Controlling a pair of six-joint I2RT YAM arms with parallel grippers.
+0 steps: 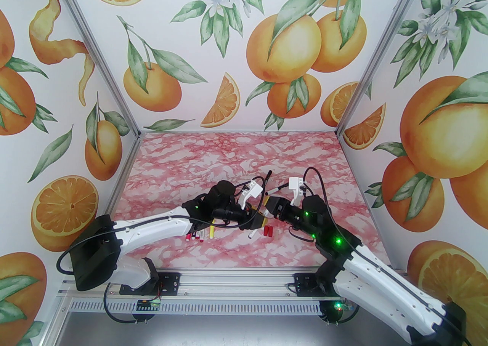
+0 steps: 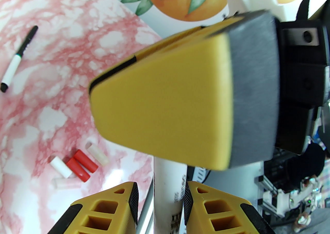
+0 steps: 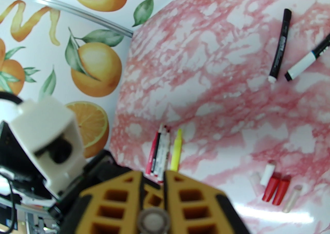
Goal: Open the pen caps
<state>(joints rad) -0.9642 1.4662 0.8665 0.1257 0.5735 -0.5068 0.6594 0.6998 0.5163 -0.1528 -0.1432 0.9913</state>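
- Pen caps (image 3: 273,187): several loose on the tabletop (image 3: 206,86), near the uncapped pens (image 3: 165,150).
- White pen (image 2: 168,202): between the narrow jaws of the left gripper (image 2: 160,189), grip unclear; right gripper (image 3: 154,176) jaws clamped on its end.
- Outstanding: black marker (image 3: 281,44) and white marker (image 3: 303,65), apparently capped.

Left gripper (image 2: 161,191) jaws loosely flank white pen (image 2: 170,173); red, white caps (image 2: 82,162) on table (image 2: 77,68).
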